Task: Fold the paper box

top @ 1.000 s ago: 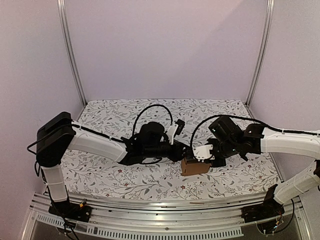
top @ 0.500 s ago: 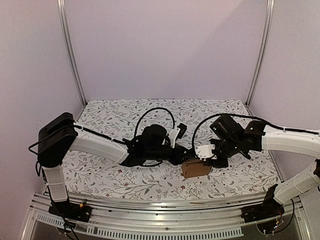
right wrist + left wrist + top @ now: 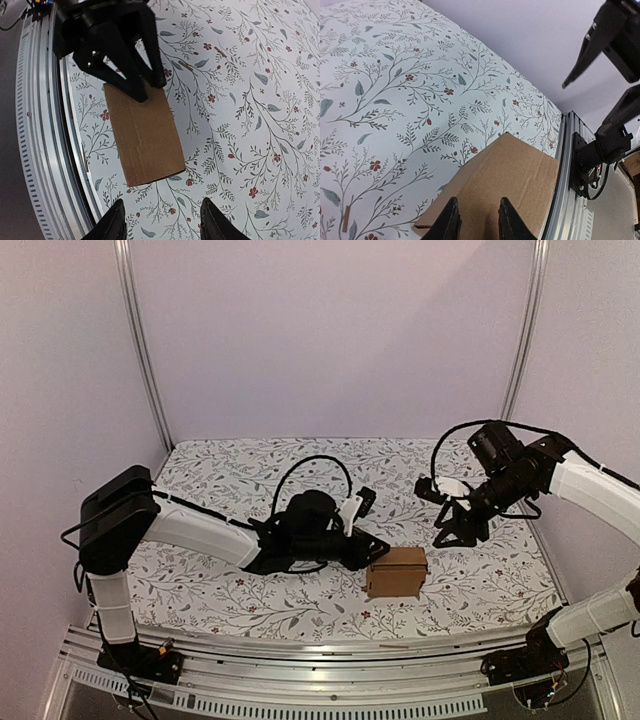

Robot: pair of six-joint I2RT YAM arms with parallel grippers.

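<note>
The paper box (image 3: 398,573) is a closed brown cuboid lying on the floral cloth near the front edge; it also shows as the box (image 3: 520,175) and the box (image 3: 142,135). My left gripper (image 3: 372,552) is at its left end. Its jaws stand a little apart, with the tips over the box's top face and nothing between them, seen both as the left gripper (image 3: 477,220) and the left gripper (image 3: 148,87). Whether the tips touch the cardboard I cannot tell. My right gripper (image 3: 455,530) hangs open above and to the right of the box, clear of it. In its own view the right gripper (image 3: 162,220) holds nothing.
An aluminium rail (image 3: 320,655) runs along the table's near edge, close in front of the box; it shows again as the rail (image 3: 40,125). Upright frame posts (image 3: 145,350) stand at the back corners before plain walls. The flower-patterned cloth (image 3: 230,475) covers the table.
The right gripper has opened, let go of the box and risen up and to the right. The box now lies free of it. The left arm has barely moved.
</note>
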